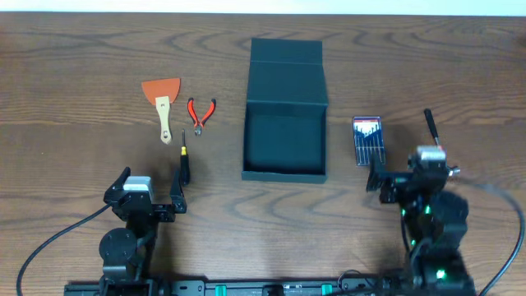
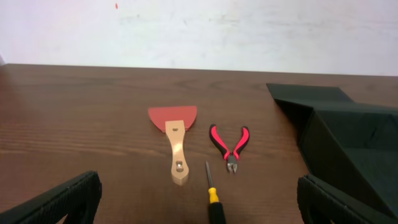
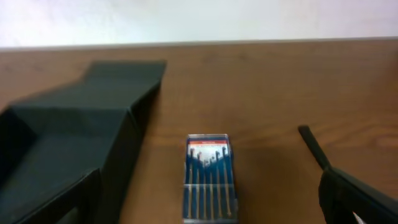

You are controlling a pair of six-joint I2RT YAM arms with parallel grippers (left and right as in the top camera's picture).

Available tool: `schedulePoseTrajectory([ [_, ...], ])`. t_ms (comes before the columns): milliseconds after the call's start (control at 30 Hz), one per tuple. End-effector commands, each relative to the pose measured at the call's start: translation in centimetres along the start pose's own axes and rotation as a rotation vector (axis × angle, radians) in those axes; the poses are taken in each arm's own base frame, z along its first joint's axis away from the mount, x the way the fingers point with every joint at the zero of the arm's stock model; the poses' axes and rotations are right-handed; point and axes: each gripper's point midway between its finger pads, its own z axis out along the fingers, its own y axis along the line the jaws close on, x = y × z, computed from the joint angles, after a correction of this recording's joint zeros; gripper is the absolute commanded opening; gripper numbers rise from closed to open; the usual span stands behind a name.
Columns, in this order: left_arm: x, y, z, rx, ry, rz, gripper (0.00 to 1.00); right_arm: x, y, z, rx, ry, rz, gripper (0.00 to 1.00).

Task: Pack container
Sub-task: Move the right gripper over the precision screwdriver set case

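Overhead view: orange scraper [image 1: 162,99], red pliers [image 1: 200,113] and black screwdriver [image 1: 184,160] lie on tabletop [image 1: 82,164], left of container [image 1: 284,173]. Case of small screwdrivers [image 1: 366,140] and black stick [image 1: 430,126] lie right of it. Left pincer [image 1: 150,184] wide open, holds nothing, screwdriver handle just beside it. Right pincer [image 1: 412,174] wide open, holds nothing, case just ahead. Container sits mid-tabletop, lid flipped back, between both pincers, farther out.

Container [image 1: 285,115]: matte, dark teal-green rectangular box, lying flat at the centre of the desk [image 1: 82,49], hinged flap lid open and folded back toward the desk's far edge.
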Motion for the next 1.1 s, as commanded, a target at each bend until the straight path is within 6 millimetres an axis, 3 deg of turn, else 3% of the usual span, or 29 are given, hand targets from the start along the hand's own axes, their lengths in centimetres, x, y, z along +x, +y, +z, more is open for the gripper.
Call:
schedulePoseTrajectory([
  [0, 0.1, -0.2, 0.0, 0.009, -0.003, 0.015, 0.98, -2.9, 0.3, 0.9, -0.005, 0.068, -0.088, 0.99],
  [300, 0.1, -0.2, 0.0, 0.009, -0.003, 0.015, 0.99, -6.5, 0.4, 3.9, -0.004, 0.401, -0.098, 0.99],
  [567, 0.1, -0.2, 0.0, 0.009, -0.003, 0.015, 0.99, -6.1, -0.3, 6.0, 0.032, 0.544, -0.109, 0.99],
  [733, 0.1, -0.2, 0.0, 0.009, -0.003, 0.015, 0.99, -5.6, -0.2, 5.9, 0.024, 0.566, -0.105, 0.99],
  [867, 0.1, -0.2, 0.0, 0.009, -0.003, 0.015, 0.98, -4.0, -0.7, 5.8, 0.017, 0.637, -0.142, 0.99],
  [1067, 0.1, -0.2, 0.0, 0.009, -0.003, 0.015, 0.99, 1.5, -1.8, 6.8, 0.001, 0.876, -0.149, 0.99],
])
